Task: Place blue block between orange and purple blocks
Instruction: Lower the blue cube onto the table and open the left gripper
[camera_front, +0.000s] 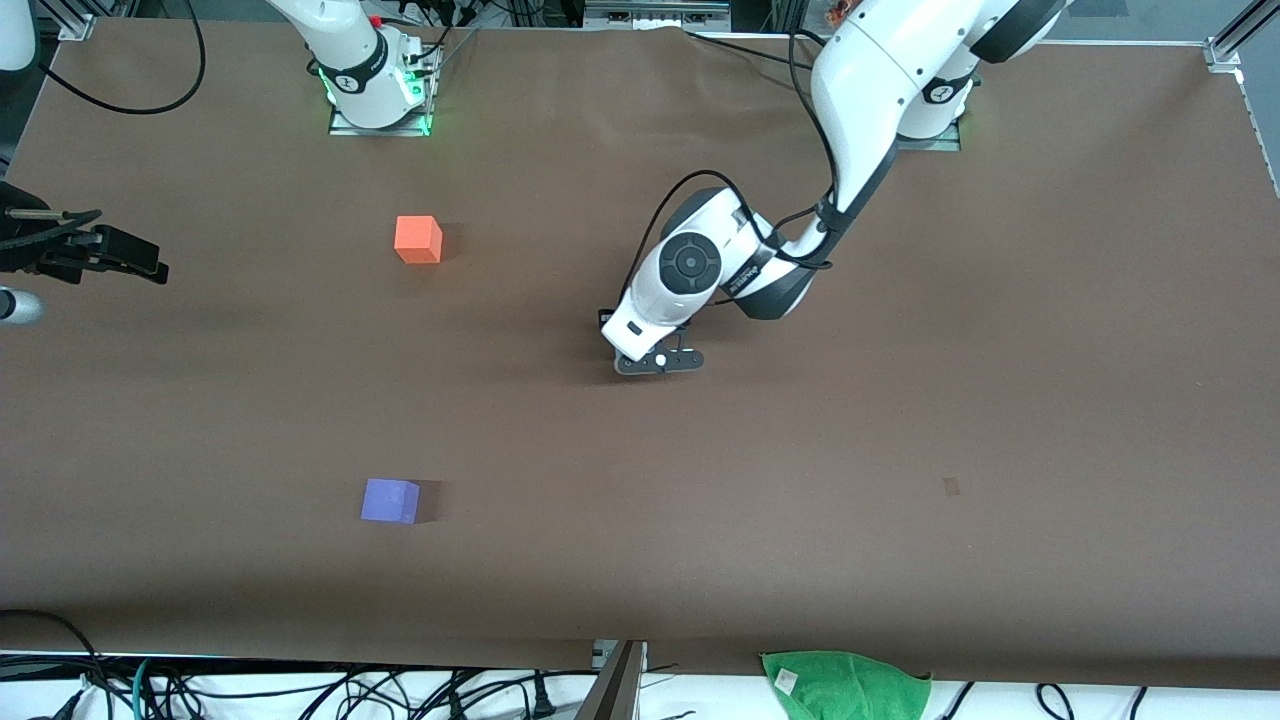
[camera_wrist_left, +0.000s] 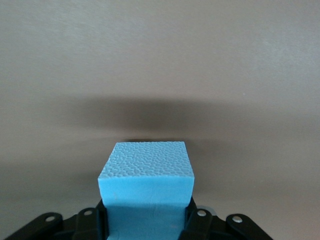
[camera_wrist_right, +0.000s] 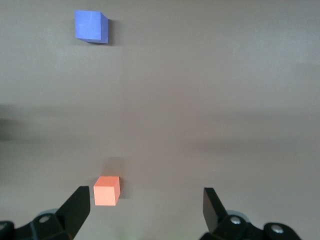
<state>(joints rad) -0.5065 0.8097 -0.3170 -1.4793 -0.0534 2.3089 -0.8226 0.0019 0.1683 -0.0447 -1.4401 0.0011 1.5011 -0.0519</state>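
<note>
A brown table (camera_front: 900, 400) seen from a high camera facing two robot arms. At the right arm's end, the right gripper (camera_wrist_right: 145, 207) waits above the table with its fingers spread wide and empty; its wrist view looks down on both target cubes. The orange block (camera_front: 418, 239) sits toward that end, farther from the camera, and the purple block (camera_front: 390, 500) lies nearer the camera, roughly in line with it, the two well apart with bare table between them. Toward the middle of the table, the left gripper (camera_front: 659, 361) hangs low over the surface, clamped on the blue block (camera_wrist_left: 146, 187), which its wrist view shows pinched between both fingers; the front view hides the cube under the hand. The step in hand appears to be carrying the blue cube to its spot. The next move likely calls for letting go of the blue cube near the middle of the table.
</note>
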